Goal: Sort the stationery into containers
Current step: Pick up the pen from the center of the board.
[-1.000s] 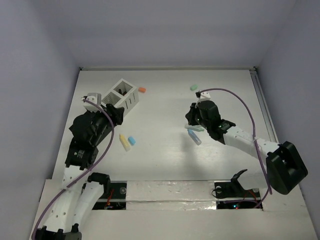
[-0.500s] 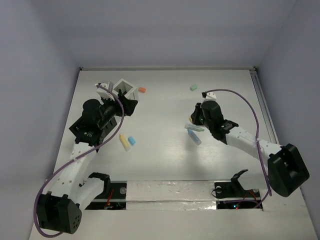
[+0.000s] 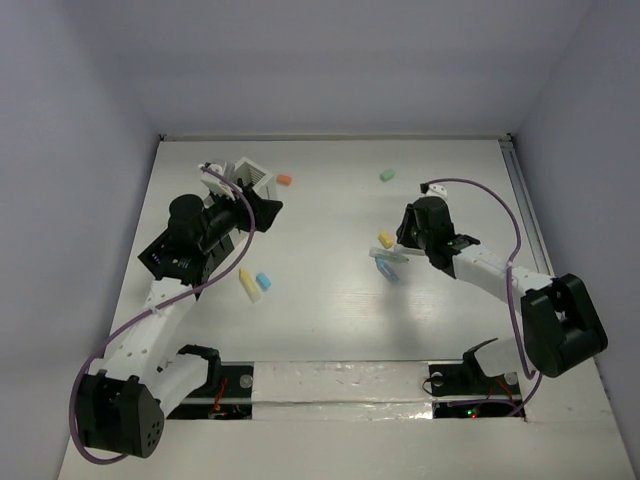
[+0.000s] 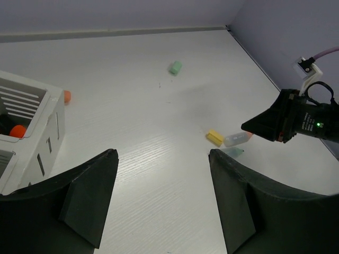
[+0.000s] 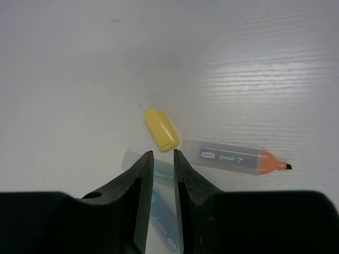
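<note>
The white slatted container [image 3: 252, 172] stands at the back left, with an orange piece [image 4: 18, 130] inside one cell. My left gripper [image 3: 263, 207] hovers just right of it, open and empty [image 4: 163, 156]. My right gripper [image 3: 403, 238] is open by a narrow gap with nothing in it [image 5: 162, 153]. Its tips hang just short of a yellow block [image 5: 161, 128]. Beside the block lies a clear marker with an orange tip [image 5: 233, 157]. A pale green marker [image 5: 131, 159] and a blue marker [image 5: 161, 217] lie partly hidden under the fingers.
An orange piece [image 3: 284, 180] lies right of the white container, and a green block [image 3: 387, 175] sits at the back centre. A yellow stick [image 3: 248, 285] and a blue block [image 3: 264, 281] lie in front of the left arm. Walls close the table on three sides.
My right gripper has opened, and the yellow block now lies on the table by the markers. The left arm swung up and right beside the white container.
</note>
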